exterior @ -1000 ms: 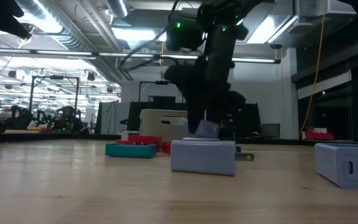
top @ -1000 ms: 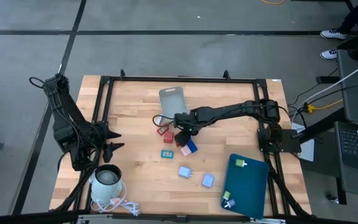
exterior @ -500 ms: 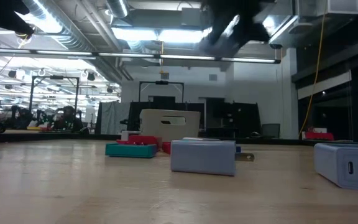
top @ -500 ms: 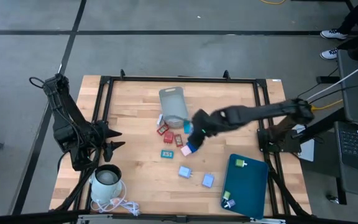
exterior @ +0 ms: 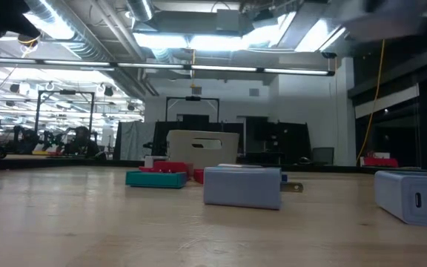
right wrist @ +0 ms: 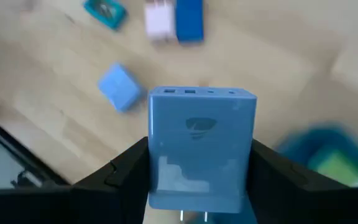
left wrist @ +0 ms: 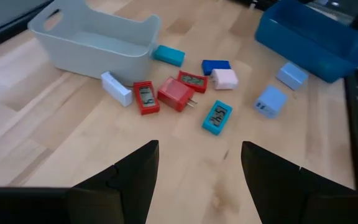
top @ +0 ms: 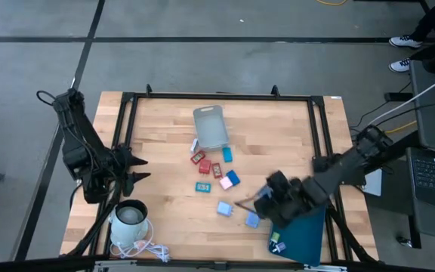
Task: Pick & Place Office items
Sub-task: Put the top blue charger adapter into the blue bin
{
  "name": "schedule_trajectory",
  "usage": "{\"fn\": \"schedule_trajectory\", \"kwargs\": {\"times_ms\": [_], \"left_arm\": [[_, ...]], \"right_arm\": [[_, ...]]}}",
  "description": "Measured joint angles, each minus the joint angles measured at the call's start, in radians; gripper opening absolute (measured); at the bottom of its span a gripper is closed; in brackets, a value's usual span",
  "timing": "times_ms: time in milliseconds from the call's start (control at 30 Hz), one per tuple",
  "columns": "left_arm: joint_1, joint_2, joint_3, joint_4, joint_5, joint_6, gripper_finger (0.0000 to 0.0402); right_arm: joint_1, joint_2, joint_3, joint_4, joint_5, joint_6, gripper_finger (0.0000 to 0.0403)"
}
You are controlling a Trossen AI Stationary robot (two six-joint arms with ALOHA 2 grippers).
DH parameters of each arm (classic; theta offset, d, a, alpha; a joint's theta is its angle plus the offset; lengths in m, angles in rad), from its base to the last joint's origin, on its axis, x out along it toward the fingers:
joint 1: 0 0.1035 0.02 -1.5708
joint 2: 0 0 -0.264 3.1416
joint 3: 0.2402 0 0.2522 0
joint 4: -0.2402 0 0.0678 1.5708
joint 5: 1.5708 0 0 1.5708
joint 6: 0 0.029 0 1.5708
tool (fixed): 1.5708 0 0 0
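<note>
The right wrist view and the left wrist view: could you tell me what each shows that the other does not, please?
Only the right wrist view shows the right gripper shut on a light blue charger block. Only the left wrist view shows the grey bin, the red pieces beside it and the open left gripper. Both show the pink piece beside the blue piece, and the teal piece.

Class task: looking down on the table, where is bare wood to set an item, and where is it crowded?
Bare wood lies between the bin and the table's right rail, and left of the teal piece. The red pieces below the bin are crowded.
</note>
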Motion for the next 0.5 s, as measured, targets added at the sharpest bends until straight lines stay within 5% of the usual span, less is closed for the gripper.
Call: {"fn": "schedule_trajectory", "kwargs": {"times_ms": [500], "left_arm": [[0.0, -0.079, 0.0, 0.023, 0.001, 0.109, 0.0223]], "right_arm": [[0.224, 0.0, -0.311, 0.241, -0.153, 0.485, 0.0208]]}}
